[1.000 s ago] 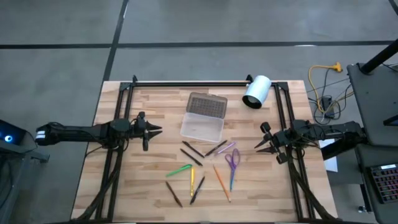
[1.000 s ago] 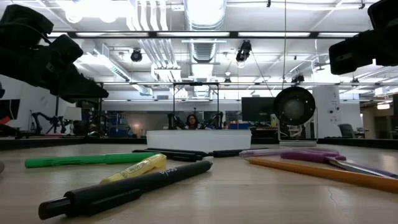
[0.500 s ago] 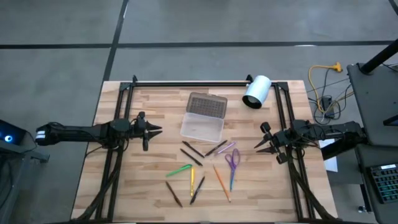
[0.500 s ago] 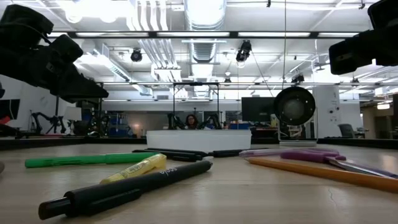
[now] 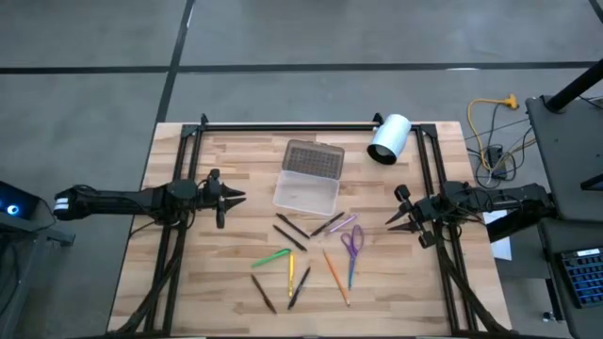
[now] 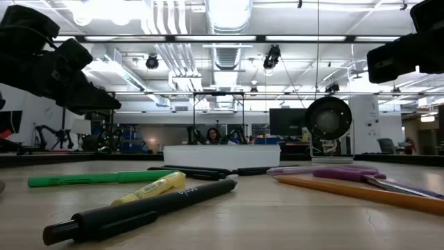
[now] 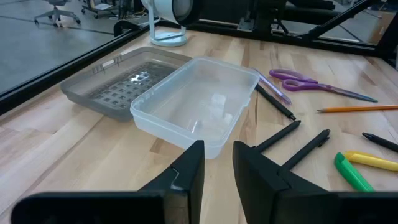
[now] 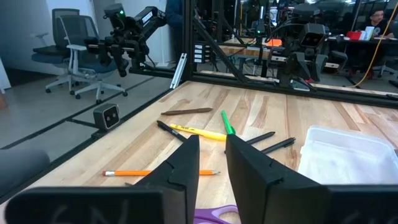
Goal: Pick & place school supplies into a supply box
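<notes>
The supply box (image 5: 306, 192) lies open at the middle of the table, its clear tray resting on its bottom and its grey lid (image 5: 314, 159) folded back flat toward the far edge. The school supplies lie flat, scattered nearer the near edge: a green pen (image 5: 272, 256), a yellow one (image 5: 291, 273), an orange pencil (image 5: 335, 276), purple scissors (image 5: 352, 241) and several dark pens (image 5: 290, 231). My left gripper (image 5: 240, 197) hovers left of the box, my right gripper (image 5: 389, 224) right of the scissors. Both stand open by a narrow gap with nothing between the fingers.
A white cylinder (image 5: 389, 138) lies at the far right corner. Black frame rails (image 5: 301, 125) run along the far edge and down both sides. Bare wood shows between each gripper and the supplies. A person sits far off in the room beyond the table (image 6: 214, 135).
</notes>
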Action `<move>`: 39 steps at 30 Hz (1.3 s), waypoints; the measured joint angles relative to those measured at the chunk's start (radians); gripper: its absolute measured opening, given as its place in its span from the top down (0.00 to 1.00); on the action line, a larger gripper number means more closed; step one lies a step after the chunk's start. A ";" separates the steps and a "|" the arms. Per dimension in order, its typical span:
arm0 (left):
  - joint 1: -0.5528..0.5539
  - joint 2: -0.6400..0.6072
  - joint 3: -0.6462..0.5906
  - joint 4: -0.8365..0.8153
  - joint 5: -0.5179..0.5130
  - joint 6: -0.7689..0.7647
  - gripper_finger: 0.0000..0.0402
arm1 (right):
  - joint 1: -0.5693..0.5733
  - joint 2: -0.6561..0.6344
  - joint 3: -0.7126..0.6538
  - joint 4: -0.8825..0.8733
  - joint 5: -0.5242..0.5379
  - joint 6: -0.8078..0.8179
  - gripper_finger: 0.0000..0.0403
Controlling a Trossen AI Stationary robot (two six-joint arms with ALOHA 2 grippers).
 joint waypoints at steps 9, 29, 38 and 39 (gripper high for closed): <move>0.000 0.000 0.000 0.000 0.000 0.000 0.83 | 0.000 0.000 0.000 0.000 0.000 0.000 0.80; 0.000 0.000 0.000 0.000 0.000 0.000 0.83 | 0.000 0.000 0.000 0.000 0.000 -0.001 0.81; 0.000 0.000 0.000 0.000 0.000 0.000 0.83 | 0.000 0.000 0.000 0.000 0.000 -0.001 0.82; 0.000 0.000 0.000 0.000 0.000 0.000 0.83 | 0.000 0.000 0.000 0.000 0.000 -0.001 0.82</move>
